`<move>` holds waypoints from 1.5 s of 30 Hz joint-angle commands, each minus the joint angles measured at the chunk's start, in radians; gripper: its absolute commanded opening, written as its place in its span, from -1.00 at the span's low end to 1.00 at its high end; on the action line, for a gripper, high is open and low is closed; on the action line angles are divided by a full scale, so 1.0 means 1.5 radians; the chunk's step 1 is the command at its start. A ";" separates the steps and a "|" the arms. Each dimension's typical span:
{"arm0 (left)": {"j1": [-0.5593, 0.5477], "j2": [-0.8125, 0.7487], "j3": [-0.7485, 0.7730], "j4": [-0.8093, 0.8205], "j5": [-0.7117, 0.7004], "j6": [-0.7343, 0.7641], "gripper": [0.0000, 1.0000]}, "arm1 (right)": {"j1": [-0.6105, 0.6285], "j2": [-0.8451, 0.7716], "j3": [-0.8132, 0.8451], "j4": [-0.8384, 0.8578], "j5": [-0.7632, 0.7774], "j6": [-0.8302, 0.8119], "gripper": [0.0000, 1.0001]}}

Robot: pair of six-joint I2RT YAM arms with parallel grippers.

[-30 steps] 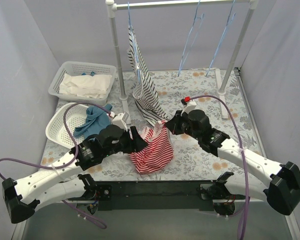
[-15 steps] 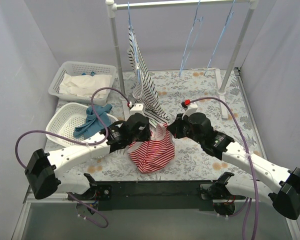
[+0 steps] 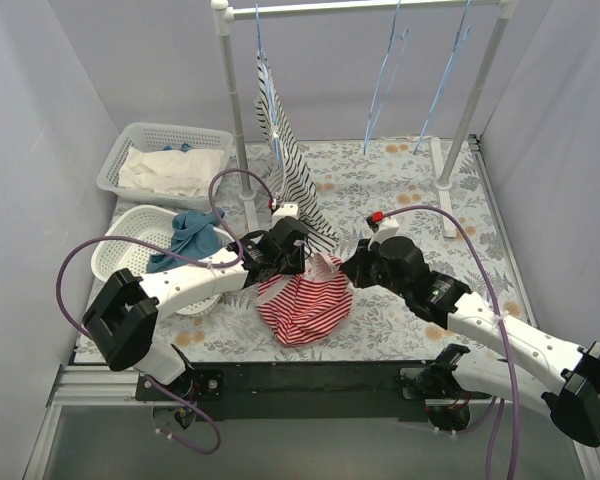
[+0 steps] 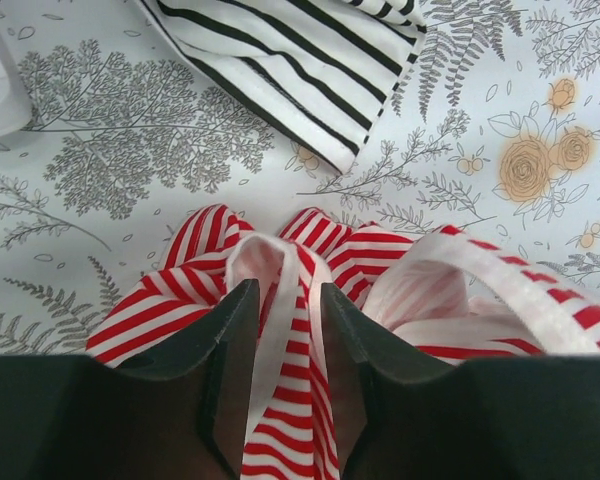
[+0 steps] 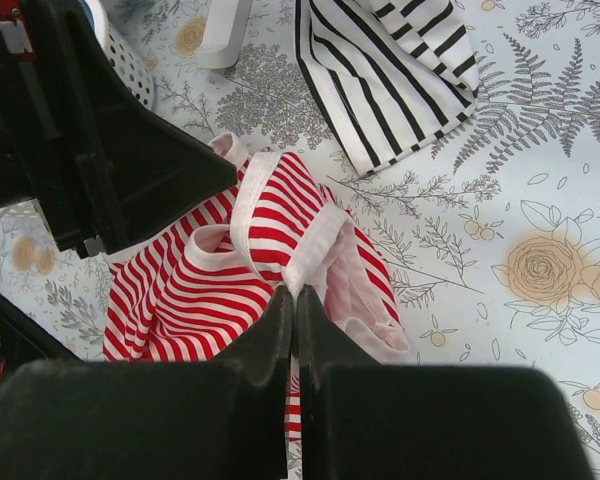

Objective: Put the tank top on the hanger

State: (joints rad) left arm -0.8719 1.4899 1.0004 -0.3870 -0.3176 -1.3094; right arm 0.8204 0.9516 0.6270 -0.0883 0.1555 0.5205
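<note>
The tank top [image 3: 305, 302] lies bunched on the table [image 3: 410, 200], near its front edge, between the two grippers. Its upper part is gathered up where both grippers meet it, and the rest spreads on the flowered cloth.

The left gripper [image 3: 298, 256] comes from the left side. In the left wrist view its fingers [image 4: 230, 320] stand only a little apart, and a folded strap of the tank top [image 4: 280, 290] fills the gap, and it is still closing on this strap.

The right gripper [image 3: 348, 266] comes from the right. In the right wrist view its jaws are pressed together on the white edge of a strap [image 5: 310, 255].

Just behind the tank top, the lower end of a black-and-white top [image 3: 285, 170] touches the table; it hangs from the rail [image 3: 365, 8]. Farther right on the same rail hang two bare hangers [image 3: 380, 85], well apart from the tank top.
</note>
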 commanded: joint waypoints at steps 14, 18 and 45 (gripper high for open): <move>0.011 0.050 0.018 0.027 0.009 0.008 -0.51 | 0.006 -0.044 -0.016 -0.005 0.035 0.006 -0.97; 0.011 0.049 0.005 0.038 0.020 0.004 -0.92 | 0.005 -0.053 -0.011 -0.012 0.048 0.007 -0.97; 0.016 -0.271 0.323 0.142 0.013 0.175 -1.00 | 0.004 -0.060 0.498 -0.076 0.393 -0.274 -0.97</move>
State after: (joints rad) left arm -0.8524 1.0565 1.5269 -0.2012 -0.3336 -1.1019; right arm 0.8249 0.8131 1.3102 -0.2600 0.6598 0.2245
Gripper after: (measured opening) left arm 0.020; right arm 0.033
